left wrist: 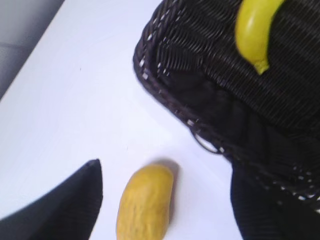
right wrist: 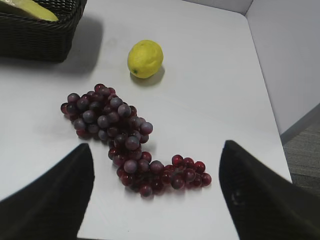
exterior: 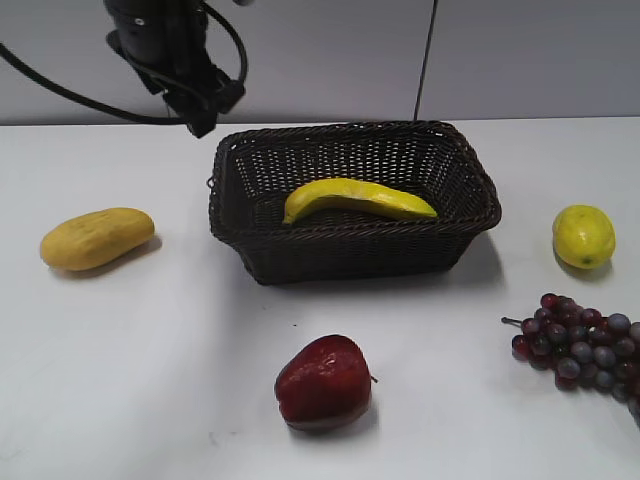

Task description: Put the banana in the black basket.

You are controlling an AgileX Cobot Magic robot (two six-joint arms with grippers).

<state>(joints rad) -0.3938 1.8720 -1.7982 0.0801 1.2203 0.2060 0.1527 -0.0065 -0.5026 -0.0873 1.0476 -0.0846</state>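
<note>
The long yellow banana (exterior: 358, 199) lies inside the black basket (exterior: 470, 222) at the middle of the table. In the left wrist view the banana's tip (left wrist: 252, 30) shows inside the basket (left wrist: 210, 85). My left gripper (left wrist: 165, 200) is open and empty, raised above the table left of the basket; part of its arm (exterior: 175, 60) shows at the top left. My right gripper (right wrist: 157, 195) is open and empty above the grapes; it is not seen in the exterior view. A corner of the basket (right wrist: 40, 35) shows in the right wrist view.
A stubby yellow-orange fruit (exterior: 97, 238) lies at the left and shows between the left fingers (left wrist: 145, 202). A red apple (exterior: 324, 383) is in front of the basket. A lemon (exterior: 583, 236) (right wrist: 145, 59) and a bunch of grapes (exterior: 580, 345) (right wrist: 125, 135) lie at the right, near the table's edge.
</note>
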